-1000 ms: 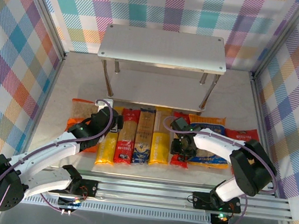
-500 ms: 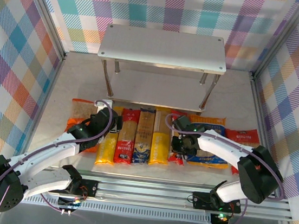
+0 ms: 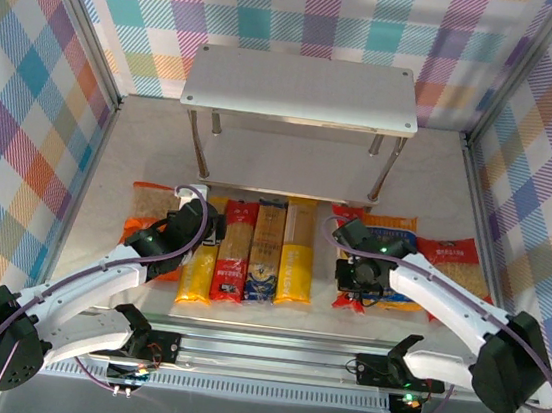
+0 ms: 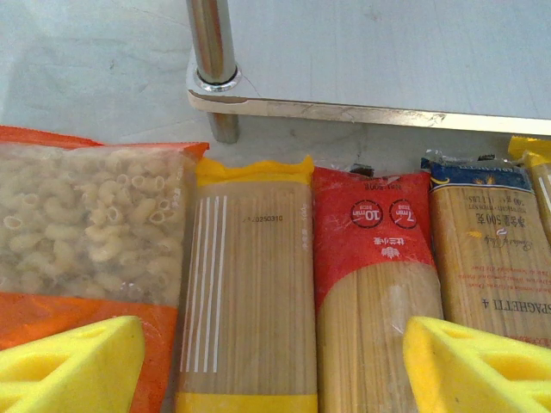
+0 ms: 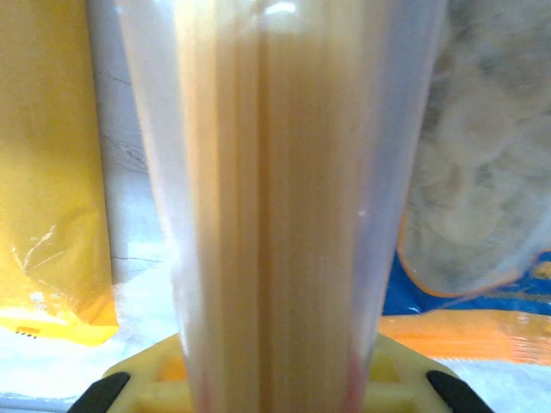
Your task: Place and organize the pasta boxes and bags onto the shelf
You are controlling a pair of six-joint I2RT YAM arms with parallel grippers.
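The right tool (image 3: 361, 275) is clamped across a red spaghetti pack (image 5: 275, 198), just right of a yellow pack (image 3: 297, 249). The red pack's long axis runs near to far, its far end toward the shelf (image 3: 301, 87). Lifting it level with a firm grip should stop the ends drooping. The left tool (image 4: 275, 379) hangs spread wide, holding nothing.

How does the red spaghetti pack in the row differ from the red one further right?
The red pack in the row lies between a yellow pack and the tan pack; the red pack on the right sits apart, beside the blue bag. The first lies free; the second is clamped in the right gripper. Both are long, narrow and red.
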